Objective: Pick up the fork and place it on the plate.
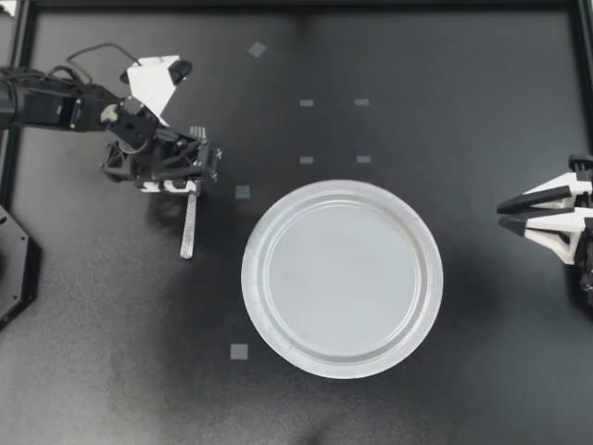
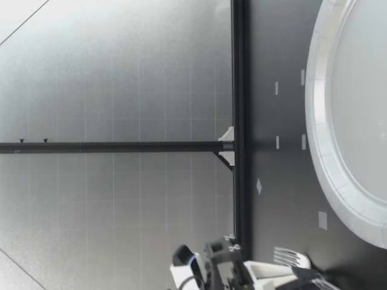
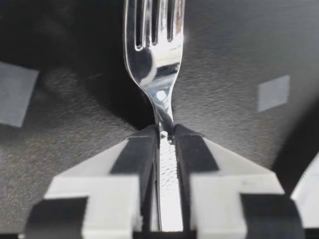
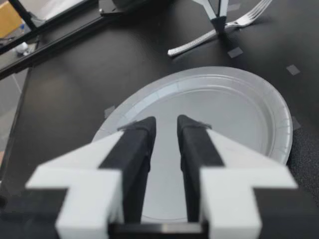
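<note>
1. In the top view my left jaws sit in the upper left of the frame, clamped on the fork (image 1: 190, 227) just below its tines; the handle runs out from them toward the bottom of the frame.
2. The left wrist view shows both fingers (image 3: 135, 164) pressed against the textured handle from two sides, with the tines ahead.
3. The plate (image 1: 252, 278) lies on the dark surface (image 1: 93, 371) at lower centre, right of the fork and apart from it.
4. My right jaws sit at the right edge, mid-height, with only a slim gap between them and nothing held.
</note>
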You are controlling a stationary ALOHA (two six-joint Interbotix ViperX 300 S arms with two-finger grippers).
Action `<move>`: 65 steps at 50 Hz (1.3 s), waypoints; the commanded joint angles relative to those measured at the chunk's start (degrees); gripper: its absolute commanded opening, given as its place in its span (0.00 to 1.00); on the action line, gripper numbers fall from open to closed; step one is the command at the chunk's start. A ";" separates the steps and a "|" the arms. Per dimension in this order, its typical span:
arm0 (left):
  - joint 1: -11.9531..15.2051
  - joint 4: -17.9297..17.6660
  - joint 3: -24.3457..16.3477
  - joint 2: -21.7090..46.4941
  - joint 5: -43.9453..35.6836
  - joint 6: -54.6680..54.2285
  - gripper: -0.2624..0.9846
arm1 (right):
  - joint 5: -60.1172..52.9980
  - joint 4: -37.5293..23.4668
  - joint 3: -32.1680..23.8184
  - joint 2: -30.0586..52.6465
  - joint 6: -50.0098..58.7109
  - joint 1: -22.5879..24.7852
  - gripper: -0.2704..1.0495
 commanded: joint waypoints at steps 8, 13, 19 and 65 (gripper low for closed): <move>-1.49 8.88 -18.11 -10.20 0.44 3.69 0.26 | -1.76 -0.09 -5.89 3.96 1.93 0.35 0.51; -6.68 8.61 -25.31 -9.93 -6.50 8.09 0.26 | -4.39 -0.18 -8.79 6.50 4.13 0.35 0.65; -13.18 8.35 -32.26 -6.68 -13.01 13.45 0.26 | -9.76 -0.26 -12.39 9.67 7.29 1.23 0.79; -25.66 7.56 -35.33 -6.06 -30.50 18.28 0.26 | -29.71 -7.47 -17.67 29.18 13.62 5.10 0.75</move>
